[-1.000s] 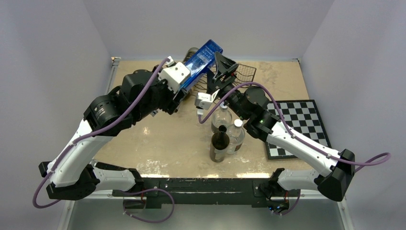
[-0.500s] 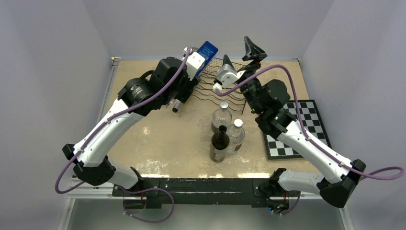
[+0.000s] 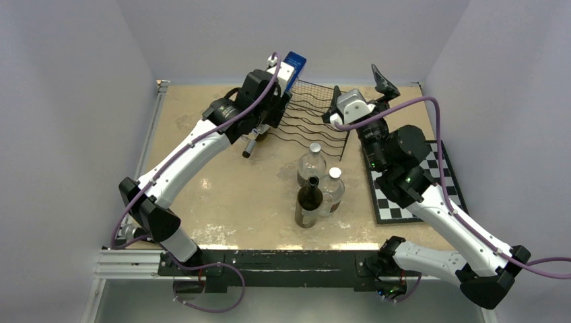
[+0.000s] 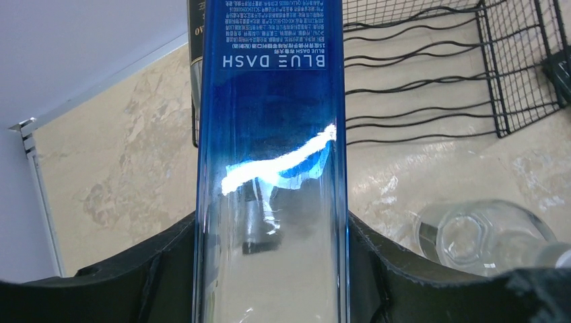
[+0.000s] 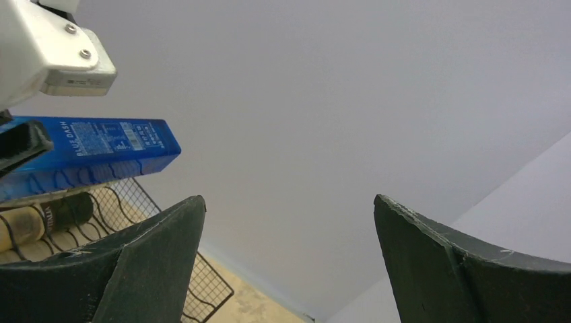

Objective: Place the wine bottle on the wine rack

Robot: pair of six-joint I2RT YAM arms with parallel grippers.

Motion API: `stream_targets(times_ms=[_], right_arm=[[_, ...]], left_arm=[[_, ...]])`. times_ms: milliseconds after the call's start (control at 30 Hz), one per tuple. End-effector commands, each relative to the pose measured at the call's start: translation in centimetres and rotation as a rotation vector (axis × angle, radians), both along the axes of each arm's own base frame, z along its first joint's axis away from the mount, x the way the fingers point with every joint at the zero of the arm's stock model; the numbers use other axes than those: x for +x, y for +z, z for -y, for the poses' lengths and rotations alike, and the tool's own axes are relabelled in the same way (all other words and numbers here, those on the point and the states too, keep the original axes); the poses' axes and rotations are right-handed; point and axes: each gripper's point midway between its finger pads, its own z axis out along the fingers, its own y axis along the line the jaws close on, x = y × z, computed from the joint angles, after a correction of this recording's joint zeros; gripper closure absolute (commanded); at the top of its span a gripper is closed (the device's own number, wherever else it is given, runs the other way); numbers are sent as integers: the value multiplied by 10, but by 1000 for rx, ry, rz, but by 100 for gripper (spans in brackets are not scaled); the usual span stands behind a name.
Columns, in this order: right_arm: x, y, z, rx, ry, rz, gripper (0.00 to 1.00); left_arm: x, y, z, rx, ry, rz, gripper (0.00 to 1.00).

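Note:
The wine bottle [image 3: 294,64] is a tall, square blue-and-clear one marked BLUE DASH [image 4: 273,134]; it also shows in the right wrist view [image 5: 87,158]. My left gripper [image 3: 279,79] is shut on its clear lower part [image 4: 271,232], with a finger pressed on each side. It hangs over the back left end of the black wire wine rack [image 3: 316,120] [image 4: 417,87] [image 5: 209,296]. My right gripper [image 3: 360,93] stands open and empty by the rack's right end, pointing up at the wall [image 5: 289,202].
A dark bottle [image 3: 250,142] [image 5: 40,215] lies in the rack's left cradle, neck sticking out forward. Two clear bottles [image 3: 311,165] [image 3: 331,188] and a dark one [image 3: 309,203] stand mid-table. A chessboard [image 3: 421,185] lies at the right.
My left arm has stretched toward the back, carrying the blue bottle to the rack's back left end. My right arm has swung right and stayed open.

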Motion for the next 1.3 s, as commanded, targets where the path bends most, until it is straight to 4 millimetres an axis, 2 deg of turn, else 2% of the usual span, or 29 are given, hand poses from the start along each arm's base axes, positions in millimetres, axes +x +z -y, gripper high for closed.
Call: stream_targets(times_ms=[0, 200, 467, 733, 900, 1267], right_arm=[[-4, -9, 13, 75, -19, -46, 1], [-5, -20, 14, 76, -16, -73, 1], [-4, -27, 14, 58, -21, -87, 1], [0, -32, 11, 49, -24, -97, 2], [4, -34, 8, 41, -22, -101, 1], [9, -36, 0, 0, -5, -114, 1]], left_arm=[[46, 81, 26, -275, 32, 342, 100], [67, 61, 39, -264, 19, 361, 100], [85, 29, 38, -296, 60, 293, 100], [76, 11, 35, -310, 48, 247, 100], [76, -7, 35, -292, 53, 218, 100], [90, -29, 34, -280, 88, 233, 100]])
